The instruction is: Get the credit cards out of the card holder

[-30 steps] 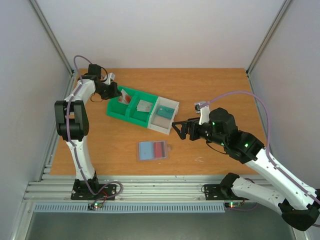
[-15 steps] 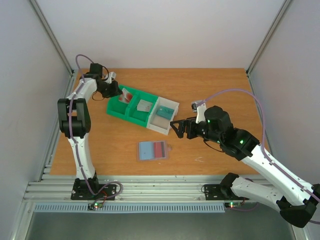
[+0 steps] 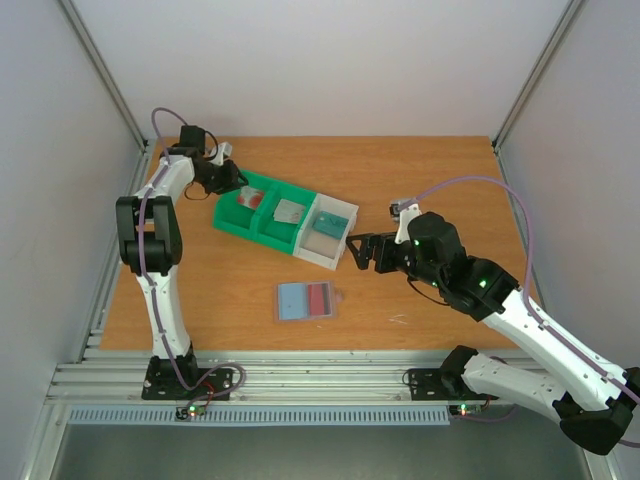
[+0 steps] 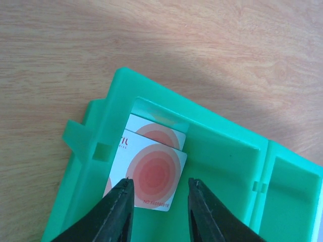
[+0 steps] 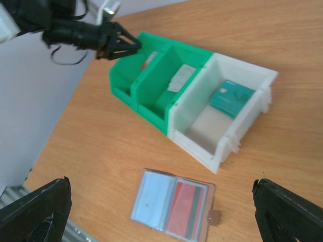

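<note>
**Holder lies below and left of the open right claw**

On the table (image 3: pixel 430 170), the green-and-white tray (image 3: pixel 245 232) sits upper centre in the overhead view. The card holder (image 3: pixel 305 300) lies open flat at lower centre, its long axis running left to right. The right gripper (image 3: pixel 358 252), jaws spread wide and empty, hangs just right of the tray's white end, with the holder below and left of it. The left gripper (image 3: pixel 232 180) is farther off, at the tray's left compartment, so I judge the right arm better placed. Only the left wrist view shows those fingers parted, grasping nothing, over a white card with red rings (image 4: pixel 154 174). The right wrist and overhead views show a red card (image 5: pixel 185 207) in the holder's right half.
</note>
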`<state>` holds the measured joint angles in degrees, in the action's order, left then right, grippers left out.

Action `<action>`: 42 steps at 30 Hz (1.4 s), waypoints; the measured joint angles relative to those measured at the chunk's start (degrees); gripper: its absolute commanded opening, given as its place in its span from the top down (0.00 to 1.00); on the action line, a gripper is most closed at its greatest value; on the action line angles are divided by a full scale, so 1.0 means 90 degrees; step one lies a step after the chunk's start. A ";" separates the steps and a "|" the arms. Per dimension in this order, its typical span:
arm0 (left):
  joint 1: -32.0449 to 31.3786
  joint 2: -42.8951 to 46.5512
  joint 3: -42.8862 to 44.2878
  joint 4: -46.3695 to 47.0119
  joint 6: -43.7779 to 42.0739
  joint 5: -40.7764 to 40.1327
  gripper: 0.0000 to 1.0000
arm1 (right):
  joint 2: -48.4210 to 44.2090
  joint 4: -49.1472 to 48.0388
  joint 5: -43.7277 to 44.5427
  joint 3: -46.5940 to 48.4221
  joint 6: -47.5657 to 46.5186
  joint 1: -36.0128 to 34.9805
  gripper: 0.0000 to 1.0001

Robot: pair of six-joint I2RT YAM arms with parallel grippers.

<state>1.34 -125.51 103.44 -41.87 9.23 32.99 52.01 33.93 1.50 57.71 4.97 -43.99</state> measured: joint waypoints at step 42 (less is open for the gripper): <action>-0.2018 0.5649 -0.5401 0.0160 0.1477 -0.0027 0.49 | 0.1528 0.0216 -0.1885 -0.1120 0.1200 -0.0447 0.50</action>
<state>-16.82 -74.67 54.83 -40.42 22.52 32.75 65.76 35.88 -15.46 47.64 15.77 -48.01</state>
